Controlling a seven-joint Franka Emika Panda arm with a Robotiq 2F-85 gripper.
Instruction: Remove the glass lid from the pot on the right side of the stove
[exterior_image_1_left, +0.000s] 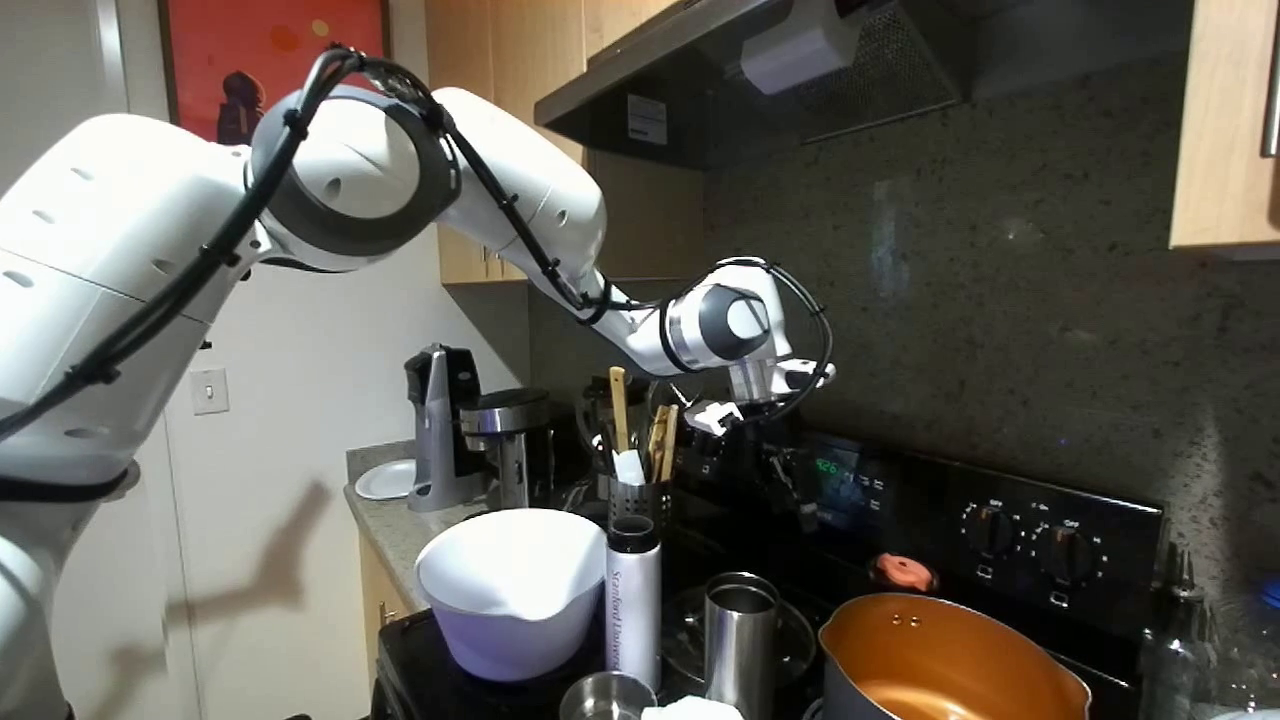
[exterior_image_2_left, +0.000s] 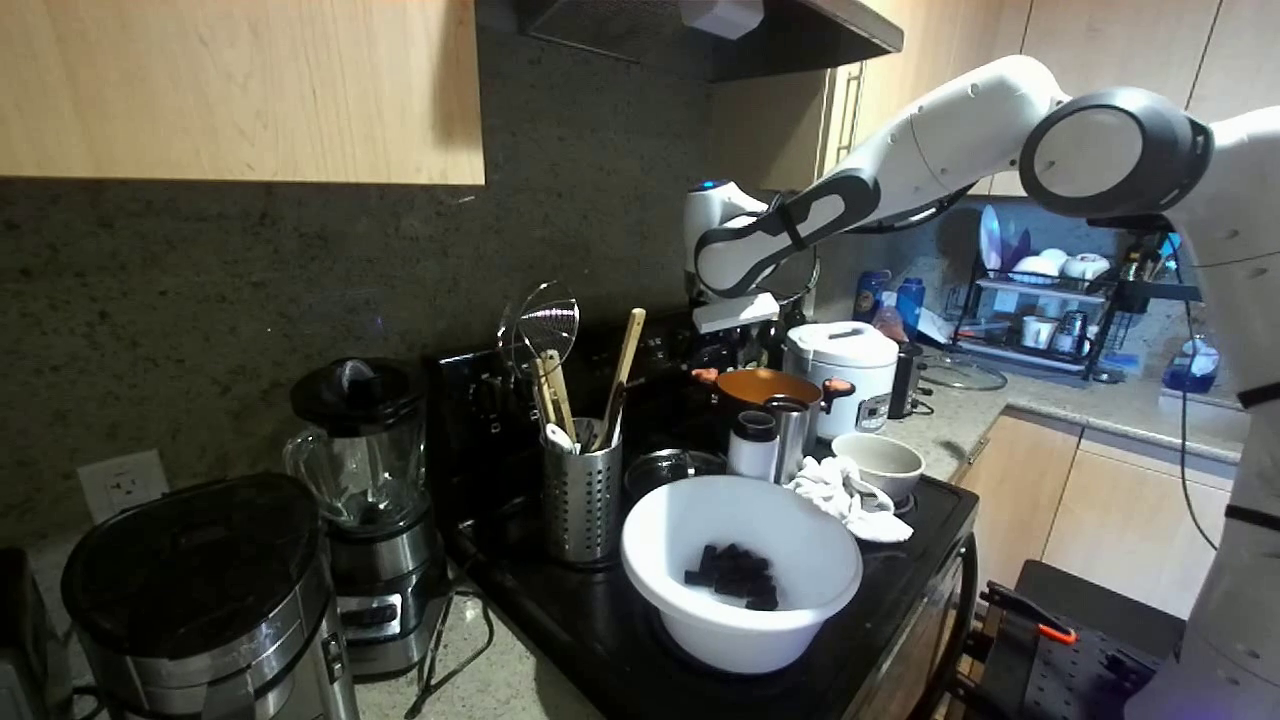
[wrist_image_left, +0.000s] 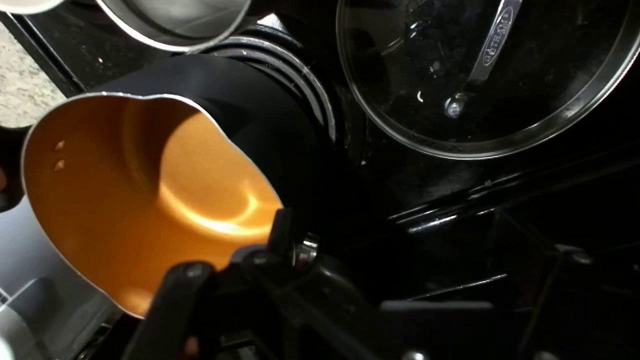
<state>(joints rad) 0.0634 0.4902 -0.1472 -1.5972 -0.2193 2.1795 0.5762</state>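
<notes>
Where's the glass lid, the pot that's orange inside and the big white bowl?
Glass lid (wrist_image_left: 497, 39), wrist view, on its handle.
Pot (wrist_image_left: 110, 215), wrist view, on its inner wall.
White bowl (exterior_image_2_left: 742, 645), in an exterior view, on its outside.

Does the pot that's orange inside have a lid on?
No, the pot is open: its orange inside shows in the wrist view, where a glass lid lies beside it on the stove.

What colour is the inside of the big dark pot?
Coppery orange. The inside of the pot shows best in the wrist view.
</notes>
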